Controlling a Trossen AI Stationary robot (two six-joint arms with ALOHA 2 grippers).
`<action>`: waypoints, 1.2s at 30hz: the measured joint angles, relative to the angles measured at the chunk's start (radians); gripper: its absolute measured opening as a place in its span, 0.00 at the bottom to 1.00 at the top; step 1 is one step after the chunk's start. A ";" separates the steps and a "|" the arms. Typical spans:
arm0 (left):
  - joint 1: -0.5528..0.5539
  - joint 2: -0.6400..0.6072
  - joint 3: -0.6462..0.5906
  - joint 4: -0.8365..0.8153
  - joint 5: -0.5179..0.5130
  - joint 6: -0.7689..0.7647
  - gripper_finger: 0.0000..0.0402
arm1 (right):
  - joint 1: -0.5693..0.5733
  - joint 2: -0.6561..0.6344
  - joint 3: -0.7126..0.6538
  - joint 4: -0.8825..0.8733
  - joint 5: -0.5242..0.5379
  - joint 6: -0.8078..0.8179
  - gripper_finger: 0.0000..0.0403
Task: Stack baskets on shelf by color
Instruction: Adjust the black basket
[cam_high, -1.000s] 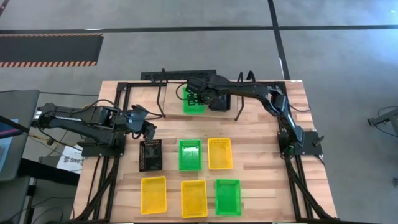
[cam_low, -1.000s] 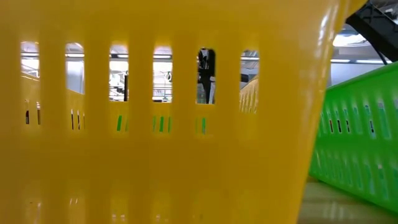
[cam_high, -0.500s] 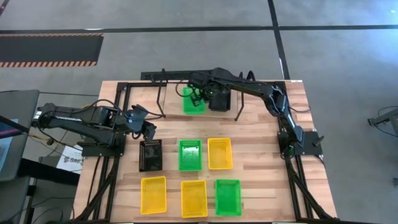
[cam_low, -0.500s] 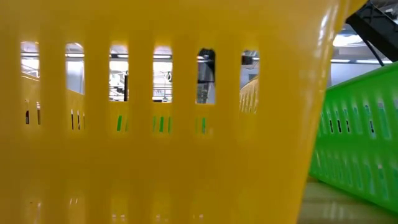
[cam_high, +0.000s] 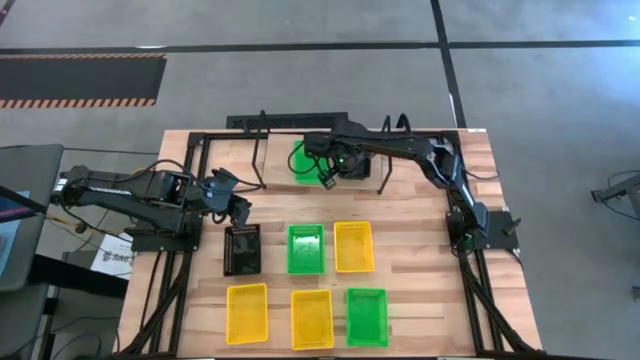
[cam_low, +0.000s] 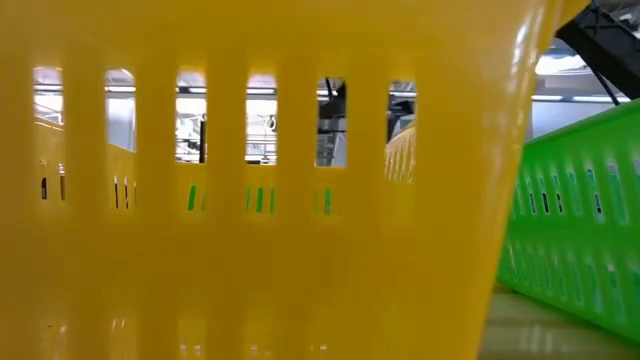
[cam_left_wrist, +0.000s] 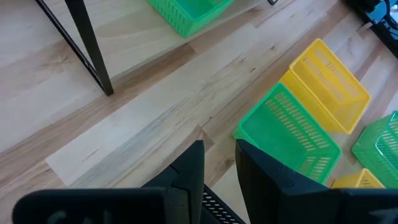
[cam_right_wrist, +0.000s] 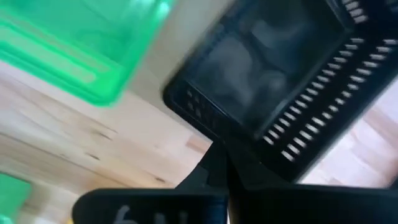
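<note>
In the high view the shelf (cam_high: 325, 128) stands at the table's far edge. A green basket (cam_high: 303, 157) and a black basket (cam_high: 354, 163) sit side by side between its legs. My right gripper (cam_high: 327, 174) is just near of them, level with the gap between the two. In its wrist view the shut fingers (cam_right_wrist: 219, 169) point at the black basket's corner (cam_right_wrist: 186, 99), with the green basket (cam_right_wrist: 81, 50) beside it. My left gripper (cam_high: 238, 209) waits open over the far end of a black basket (cam_high: 242, 248) on the table. My right gripper's shut fingers overlap the black basket's near corner (cam_right_wrist: 205, 127) in the blurred wrist view; whether they touch it I cannot tell.
Loose on the wood lie a green basket (cam_high: 305, 248) and a yellow one (cam_high: 353, 246) in the middle row. Two yellow baskets (cam_high: 247, 313) (cam_high: 312, 318) and a green one (cam_high: 366, 316) lie near the front. The front yellow basket's wall (cam_low: 250, 180) fills the low view.
My right gripper has drawn back from over the green basket by the shelf toward the table's near edge, and has turned as it went. The green basket stays where it was. The left arm has kept still.
</note>
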 joint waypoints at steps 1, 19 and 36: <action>0.000 0.000 0.000 0.000 0.000 0.000 0.19 | -0.001 -0.003 -0.008 -0.003 0.001 -0.009 0.01; 0.000 0.000 0.000 0.000 -0.001 -0.013 0.19 | 0.004 -0.041 -0.103 -0.041 0.001 -0.066 0.00; 0.000 0.000 0.000 0.001 -0.002 -0.021 0.19 | -0.095 -0.163 -0.101 0.113 0.013 -0.185 0.00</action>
